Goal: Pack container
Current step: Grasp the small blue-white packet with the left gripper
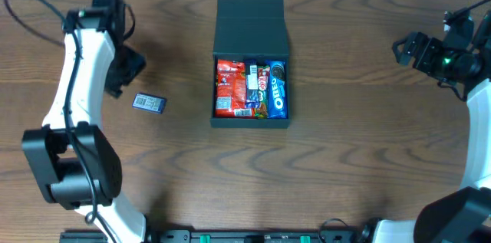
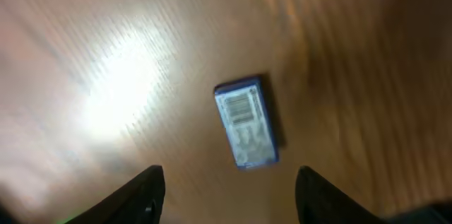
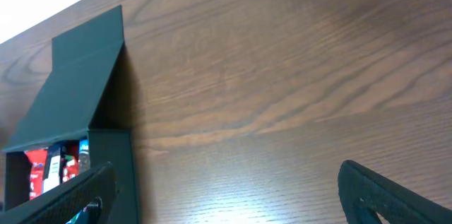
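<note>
The dark teal container stands open at the table's middle, its lid folded back. Inside lie a red packet, a blue Oreo packet and other snacks. The container also shows at the left of the right wrist view. A small blue packet lies on the table to the left; the left wrist view shows it ahead of the open fingers. My left gripper is open and empty, just above-left of that packet. My right gripper is open and empty at the far right.
The table is dark brown wood. A black cable loops at the back left corner. A black rail runs along the front edge.
</note>
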You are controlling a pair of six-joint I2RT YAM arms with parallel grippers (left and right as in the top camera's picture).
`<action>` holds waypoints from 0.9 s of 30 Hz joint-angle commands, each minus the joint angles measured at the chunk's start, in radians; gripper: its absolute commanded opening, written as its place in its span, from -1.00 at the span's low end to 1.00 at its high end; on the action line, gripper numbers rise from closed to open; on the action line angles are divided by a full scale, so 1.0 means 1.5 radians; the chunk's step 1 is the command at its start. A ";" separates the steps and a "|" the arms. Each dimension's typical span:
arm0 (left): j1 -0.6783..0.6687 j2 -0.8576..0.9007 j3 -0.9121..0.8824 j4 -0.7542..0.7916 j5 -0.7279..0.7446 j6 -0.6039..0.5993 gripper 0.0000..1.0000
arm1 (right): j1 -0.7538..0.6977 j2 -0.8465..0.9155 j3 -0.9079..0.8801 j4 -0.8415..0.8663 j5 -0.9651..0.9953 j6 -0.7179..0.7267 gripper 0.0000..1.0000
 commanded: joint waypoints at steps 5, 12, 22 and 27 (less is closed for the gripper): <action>0.000 0.007 -0.132 0.148 0.082 -0.023 0.36 | -0.004 -0.013 0.002 0.000 -0.005 -0.013 0.98; -0.002 0.010 -0.175 0.190 0.076 -0.021 0.34 | -0.004 -0.013 0.002 -0.003 -0.005 -0.013 0.98; -0.002 0.010 -0.237 0.283 0.077 -0.022 0.24 | -0.004 -0.013 0.002 -0.001 -0.005 -0.013 0.98; -0.002 0.020 -0.237 0.294 0.080 -0.022 0.22 | -0.004 -0.013 0.002 -0.001 -0.005 -0.013 0.98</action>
